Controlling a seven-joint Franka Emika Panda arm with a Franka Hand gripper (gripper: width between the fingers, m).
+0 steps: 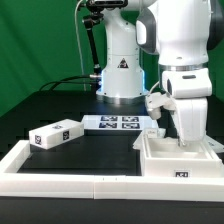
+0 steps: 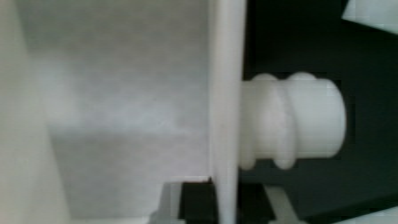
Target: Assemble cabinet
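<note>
The cabinet's body (image 1: 160, 158) is a large open white box at the front, on the exterior view's right. An upright white panel (image 1: 188, 125) is its back wall, with a ribbed white knob (image 1: 155, 102) sticking out of its side. My gripper (image 1: 185, 98) comes down from above onto the panel's top. In the wrist view the thin panel edge (image 2: 224, 100) runs between my two black fingers (image 2: 196, 205), which press on both of its faces. My gripper (image 2: 228, 205) is shut on the panel. The knob (image 2: 294, 120) sits just beside the edge.
A smaller white tagged block (image 1: 55, 135) lies on the black table at the exterior view's left. The marker board (image 1: 118, 123) lies in the middle, in front of the robot's base (image 1: 120, 75). Low white border rails (image 1: 70, 182) run along the front.
</note>
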